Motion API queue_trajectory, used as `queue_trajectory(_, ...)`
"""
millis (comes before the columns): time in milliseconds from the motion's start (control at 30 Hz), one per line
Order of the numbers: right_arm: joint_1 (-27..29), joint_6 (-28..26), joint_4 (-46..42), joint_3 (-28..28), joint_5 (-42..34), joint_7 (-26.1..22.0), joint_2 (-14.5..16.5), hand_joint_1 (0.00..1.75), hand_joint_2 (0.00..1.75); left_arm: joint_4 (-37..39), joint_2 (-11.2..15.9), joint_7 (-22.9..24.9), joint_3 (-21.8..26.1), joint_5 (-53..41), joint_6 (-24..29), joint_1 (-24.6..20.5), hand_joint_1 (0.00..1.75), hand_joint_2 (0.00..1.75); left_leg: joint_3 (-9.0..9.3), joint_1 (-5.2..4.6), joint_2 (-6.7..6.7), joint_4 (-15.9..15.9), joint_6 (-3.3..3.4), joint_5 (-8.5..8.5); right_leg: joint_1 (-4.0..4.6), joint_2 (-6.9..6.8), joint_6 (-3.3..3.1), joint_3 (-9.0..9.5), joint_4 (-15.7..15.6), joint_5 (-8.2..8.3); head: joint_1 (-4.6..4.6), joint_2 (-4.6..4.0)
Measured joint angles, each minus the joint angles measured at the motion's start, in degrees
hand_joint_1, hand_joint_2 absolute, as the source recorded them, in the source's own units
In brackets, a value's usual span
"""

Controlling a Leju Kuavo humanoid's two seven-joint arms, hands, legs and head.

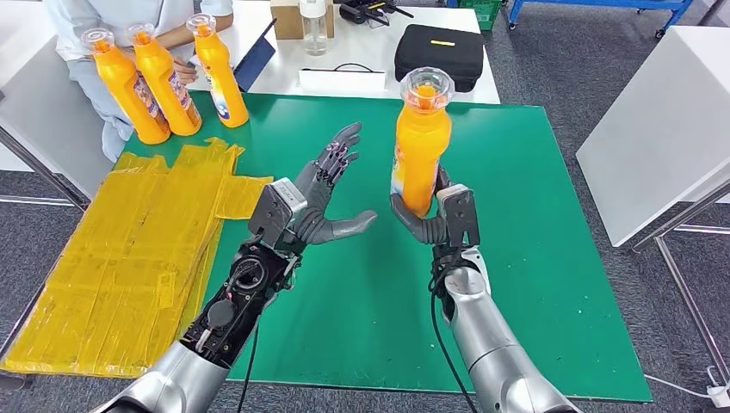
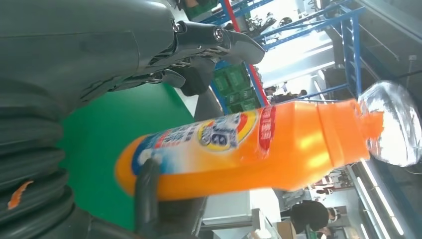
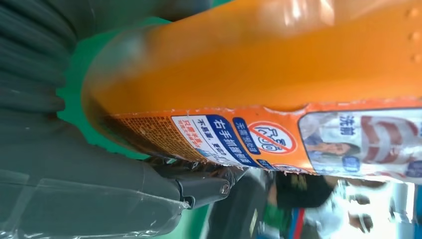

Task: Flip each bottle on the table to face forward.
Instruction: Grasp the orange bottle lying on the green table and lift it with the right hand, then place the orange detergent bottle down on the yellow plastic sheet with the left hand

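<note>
My right hand grips an orange bottle around its lower body, fingers wrapped on it. The bottle stands upright, lifted off the green desk, over the middle of the mat. Its clear cap is on top. In the right wrist view the bottle shows a printed label with blue and white panels and a red prohibition mark, and my finger lies just beside that label edge. In the left wrist view the same bottle shows a label with a round blue and yellow logo, and the clear cap is at its far end.

My left hand is beside the bottle, apart from it, palm turned toward it. Fingers are spread, thumb pointing toward the bottle. It holds nothing. Fingers show dark in the left wrist view, stretched above the bottle without touching.

Three more orange bottles stand upright at the far left corner of the desk: one at the left, one in the middle, one at the right. They are close together, the left two touching or nearly so. A person in light clothing sits just behind them.

Yellow plastic sheeting covers the left edge of the desk. Behind it, on a white table, are a black case, a clear bottle and a cardboard box.
</note>
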Motion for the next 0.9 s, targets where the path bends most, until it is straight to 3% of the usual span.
queue_trajectory(600,-3.50,-0.71,4.91,0.50,3.54,0.30,3.20,1.75,1.75,-1.39,-0.05,-0.01,-1.06,0.00,0.41,0.63,0.00,1.75,-0.03,0.03,-0.01,0.00,-0.01,0.01,0.02,-0.01,-0.03,-0.06,0.04,-0.02,0.00,0.00)
queue_trajectory(900,-2.54,1.10,6.99,9.44,15.66,-0.25,5.23,1.75,1.75,-0.55,0.37,-1.81,0.50,-1.21,2.48,0.52,0.00,1.75,-0.04,0.09,0.02,0.00,-0.02,0.01,0.07,0.00,-0.06,-0.10,0.05,-0.04,-0.01,0.00)
